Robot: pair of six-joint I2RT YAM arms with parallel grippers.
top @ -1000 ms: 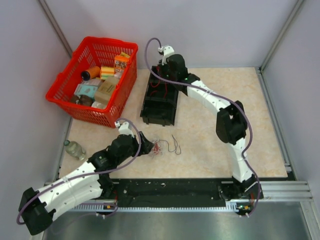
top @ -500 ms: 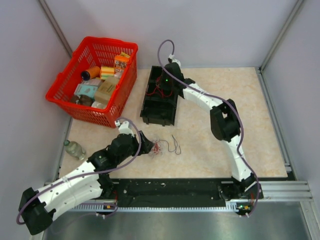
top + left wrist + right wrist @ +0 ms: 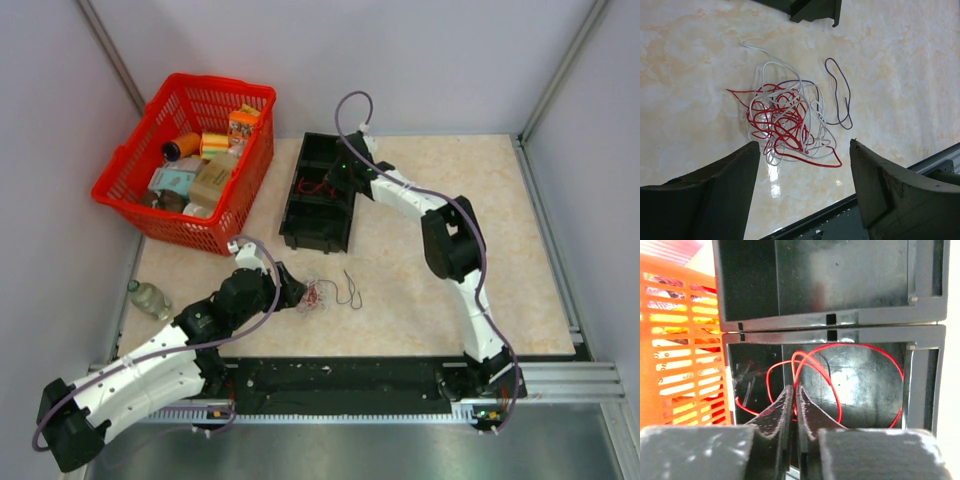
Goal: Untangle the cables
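A tangle of red and white cables (image 3: pixel 317 296) lies on the table, with a dark blue-black cable (image 3: pixel 350 290) looping off its right side. In the left wrist view the tangle (image 3: pixel 785 120) and the dark cable (image 3: pixel 837 95) lie just beyond my open, empty left gripper (image 3: pixel 804 145). That gripper (image 3: pixel 292 292) sits at the tangle's left. My right gripper (image 3: pixel 795 389) is shut on a red cable (image 3: pixel 865 347) whose loops lie in the middle compartment of the black tray (image 3: pixel 830 327). From above, this gripper (image 3: pixel 341 180) is over the tray (image 3: pixel 300 228).
A red basket (image 3: pixel 212 81) full of packets stands at the back left, close to the tray; its side shows in the right wrist view (image 3: pixel 685 355). A plastic bottle (image 3: pixel 150 298) lies at the left edge. A black rail (image 3: pixel 340 378) runs along the front.
My right wrist has swung from the tray's far end toward the front, down over the middle compartment. The left arm and the tangle have hardly moved.
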